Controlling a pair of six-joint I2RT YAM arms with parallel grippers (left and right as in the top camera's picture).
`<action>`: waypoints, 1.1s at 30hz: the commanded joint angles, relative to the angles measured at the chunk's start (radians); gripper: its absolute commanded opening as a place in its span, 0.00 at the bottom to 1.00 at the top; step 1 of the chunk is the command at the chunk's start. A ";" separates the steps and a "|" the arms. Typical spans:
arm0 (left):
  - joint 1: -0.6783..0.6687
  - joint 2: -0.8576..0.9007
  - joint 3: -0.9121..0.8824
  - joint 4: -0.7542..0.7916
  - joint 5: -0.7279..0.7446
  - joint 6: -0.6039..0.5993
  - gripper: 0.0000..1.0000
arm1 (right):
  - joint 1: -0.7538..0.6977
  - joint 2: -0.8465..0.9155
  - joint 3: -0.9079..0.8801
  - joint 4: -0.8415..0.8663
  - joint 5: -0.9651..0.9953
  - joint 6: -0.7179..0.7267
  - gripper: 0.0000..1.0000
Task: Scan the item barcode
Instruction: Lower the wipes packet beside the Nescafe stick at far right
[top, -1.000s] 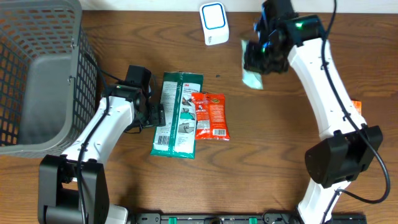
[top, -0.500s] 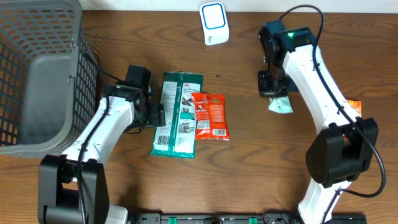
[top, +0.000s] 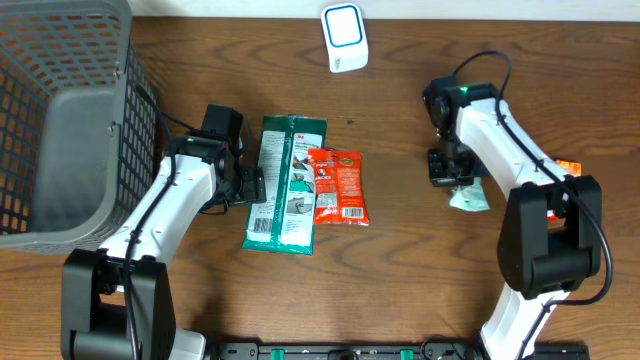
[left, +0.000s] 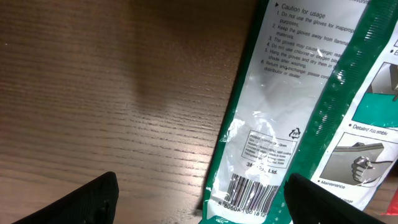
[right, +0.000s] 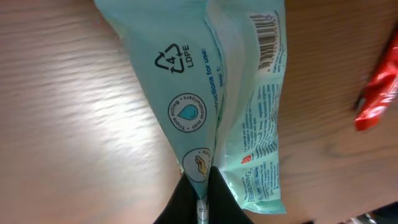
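- Overhead: the right gripper (top: 452, 168) is pinched tight on one end of the pale teal pouch (top: 470, 198), which trails from the jaws toward the near side of the table (top: 400, 290). The scanner (top: 343, 38) stands at the far edge, well apart, up and to the left of that grip. The left gripper (top: 252, 186) sits with jaws spread wide just beside the green glove packet (top: 285, 185), which lies lengthwise front to back, with an orange packet (top: 337, 186) touching its right side.
- Left wrist: the fingertips (left: 93, 199) stand far apart and hold nothing. The packet barcode (left: 249, 193) lies between them, at the packet's near corner.
- Right wrist: the fingers (right: 180, 205) clamp the pouch's lower seam. Its long axis runs straight away from the jaws, and the pouch barcode (right: 267, 40) sits near the far end, facing this camera. The right arm looks nearer the scanner, but the pouch is being lowered toward the table, away from the scanner.
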 joint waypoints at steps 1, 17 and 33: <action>0.000 -0.001 0.004 -0.003 -0.009 -0.003 0.86 | -0.035 -0.007 -0.051 0.065 0.146 -0.004 0.01; 0.000 -0.001 0.004 -0.003 -0.008 -0.003 0.86 | -0.182 -0.007 -0.124 0.284 0.212 -0.010 0.02; 0.000 -0.001 0.004 -0.003 -0.009 -0.003 0.86 | -0.204 -0.007 -0.124 0.353 -0.056 -0.114 0.72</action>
